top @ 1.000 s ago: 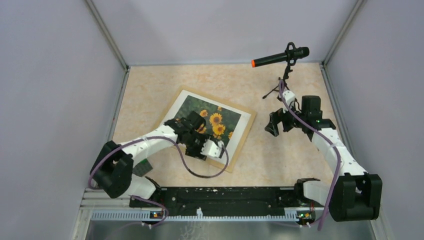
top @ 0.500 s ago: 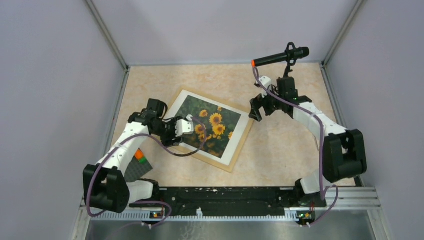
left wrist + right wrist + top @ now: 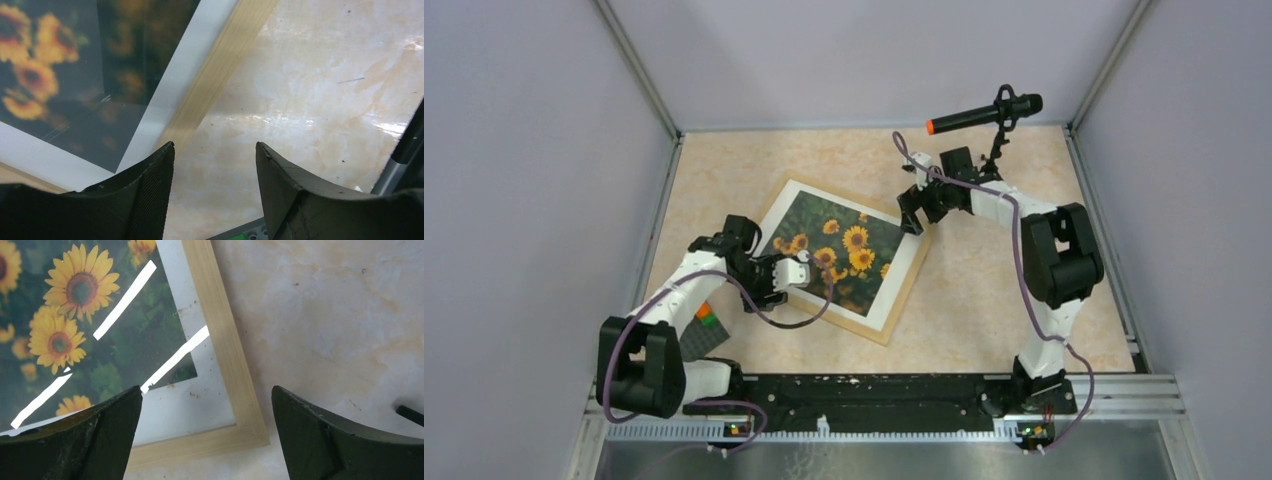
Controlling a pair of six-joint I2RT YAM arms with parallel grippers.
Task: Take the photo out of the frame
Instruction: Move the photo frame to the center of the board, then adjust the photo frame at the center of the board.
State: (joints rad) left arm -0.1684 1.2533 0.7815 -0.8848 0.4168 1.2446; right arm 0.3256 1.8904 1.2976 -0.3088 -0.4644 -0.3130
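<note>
The light-wood frame (image 3: 911,285) lies flat on the table, turned at an angle. The sunflower photo (image 3: 849,245) sits inside it, face up, with a white border. My left gripper (image 3: 766,288) hovers open at the frame's lower-left edge. In the left wrist view its fingers (image 3: 215,145) straddle bare table beside the frame (image 3: 220,65) and the photo (image 3: 50,65). My right gripper (image 3: 916,212) hangs open above the frame's right corner. In the right wrist view that corner of the frame (image 3: 220,330) lies between the wide jaws (image 3: 206,388), with the photo (image 3: 75,315) to the left.
A black microphone with an orange tip (image 3: 984,113) stands on a small tripod at the back right. A dark grey baseplate (image 3: 704,335) with orange and green bricks lies near the left arm's base; its edge (image 3: 240,234) shows below my left fingers. Grey walls enclose the table.
My left gripper drew back from over the frame's near part to its lower-left edge. The right arm swung left and away, from right of the frame to above its right corner.
</note>
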